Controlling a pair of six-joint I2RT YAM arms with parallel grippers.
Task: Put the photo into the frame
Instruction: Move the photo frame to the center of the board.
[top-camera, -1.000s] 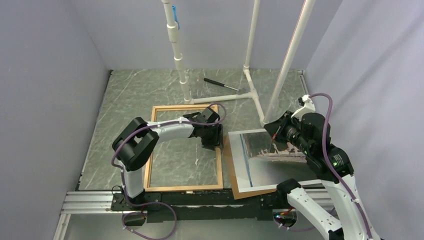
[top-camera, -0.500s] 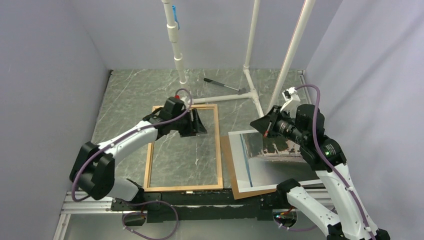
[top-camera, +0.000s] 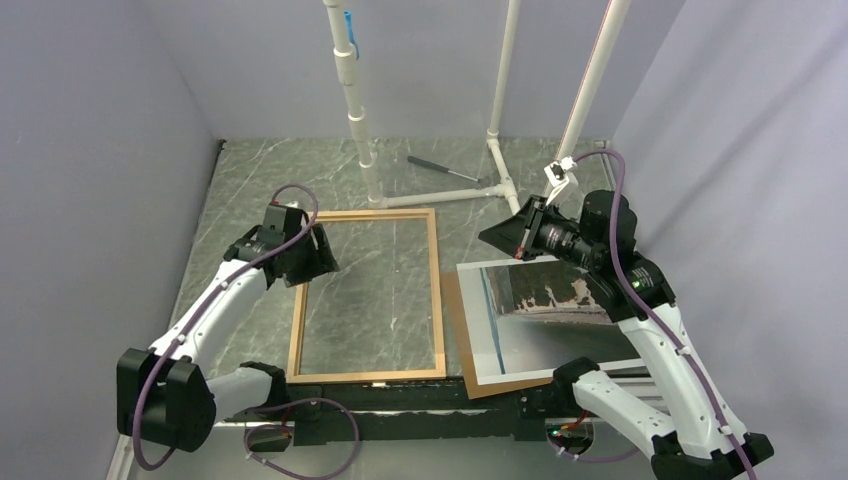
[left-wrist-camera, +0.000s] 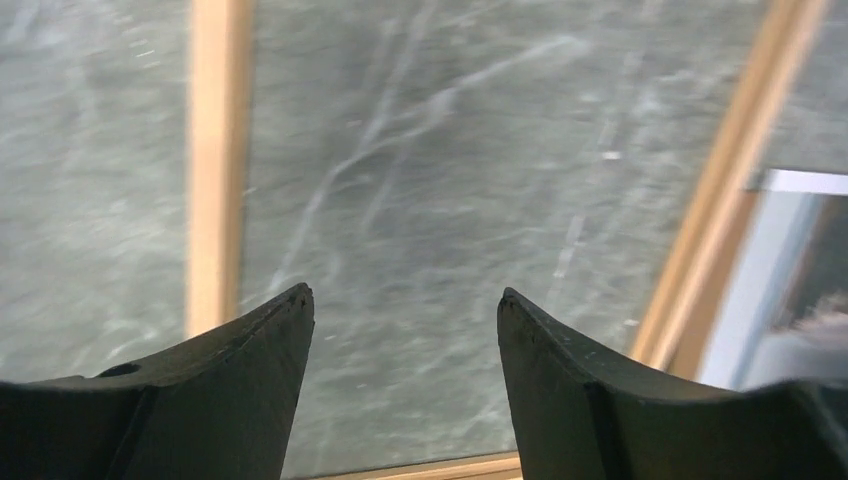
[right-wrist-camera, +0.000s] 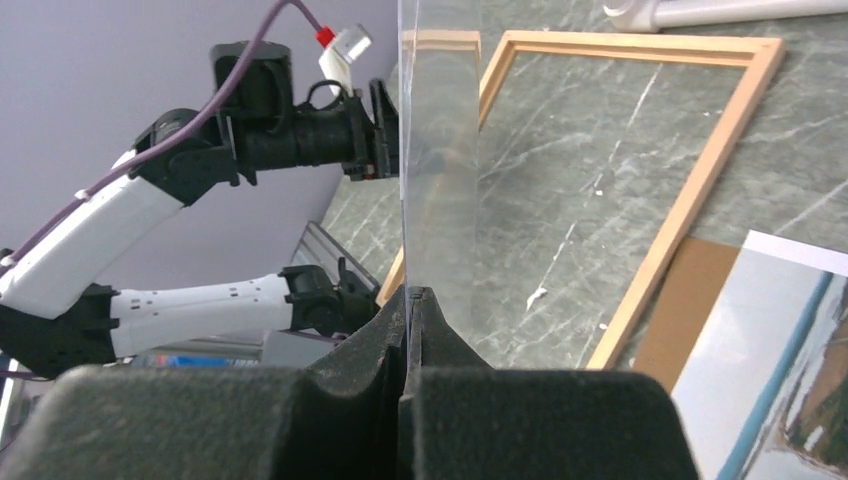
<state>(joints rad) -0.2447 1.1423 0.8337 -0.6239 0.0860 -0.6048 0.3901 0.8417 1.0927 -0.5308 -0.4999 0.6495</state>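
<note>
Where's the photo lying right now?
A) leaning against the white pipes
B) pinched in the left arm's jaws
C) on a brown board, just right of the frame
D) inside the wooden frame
C: the photo lies flat on the brown board, just right of the frame, which holds no picture.

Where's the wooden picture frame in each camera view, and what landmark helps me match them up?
Top external: the frame lies flat at centre, left of the photo.
Left wrist: frame borders run up both sides, beyond the open left gripper; photo at right edge.
Right wrist: frame at upper right, beside the clear sheet in the right gripper; photo bottom right.
Shared landmark: the photo.
</note>
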